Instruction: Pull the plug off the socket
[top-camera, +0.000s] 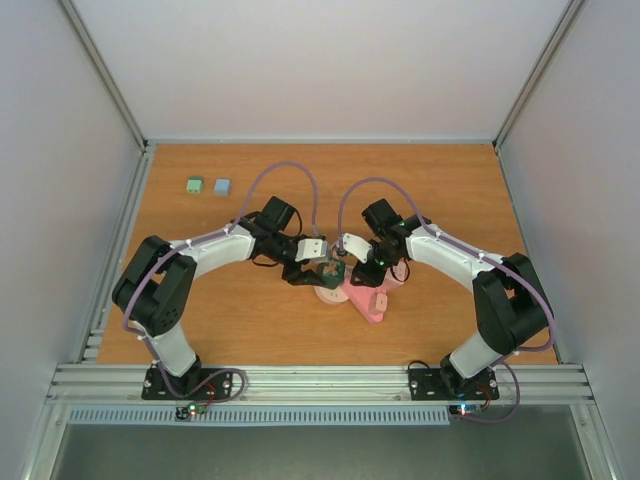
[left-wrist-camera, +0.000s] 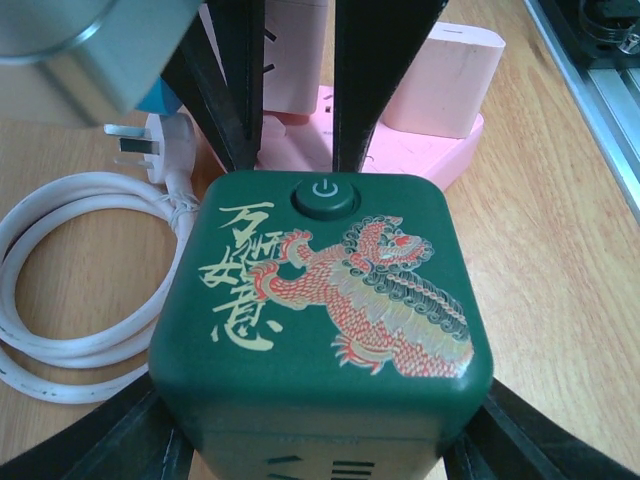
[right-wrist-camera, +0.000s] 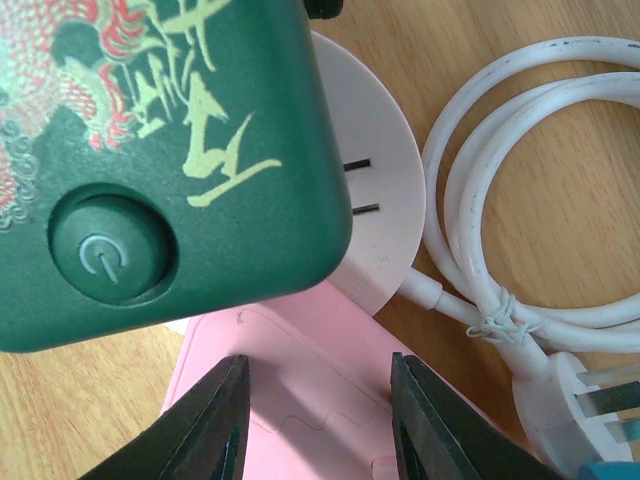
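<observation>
The plug is a dark green cube (left-wrist-camera: 320, 300) with a red dragon print and a round power button. My left gripper (left-wrist-camera: 320, 440) is shut on its two sides, low in the left wrist view. In the top view the cube (top-camera: 332, 270) hangs at the table's middle, at my left gripper (top-camera: 318, 262). My right gripper (right-wrist-camera: 318, 370) is part open over the pink socket block (right-wrist-camera: 300, 400); its black fingers (left-wrist-camera: 225, 90) show just beyond the cube. The cube's edge overlaps the pink block and a pale round socket disc (right-wrist-camera: 370, 200). I cannot tell whether its pins are still in either.
A coiled white cord (right-wrist-camera: 520, 200) runs from the round disc and ends in a loose three-pin connector (left-wrist-camera: 150, 150) on the wood. A second pink block (left-wrist-camera: 440, 70) stands on the pink strip. Small green (top-camera: 194, 185) and blue (top-camera: 222, 186) blocks lie at the back left.
</observation>
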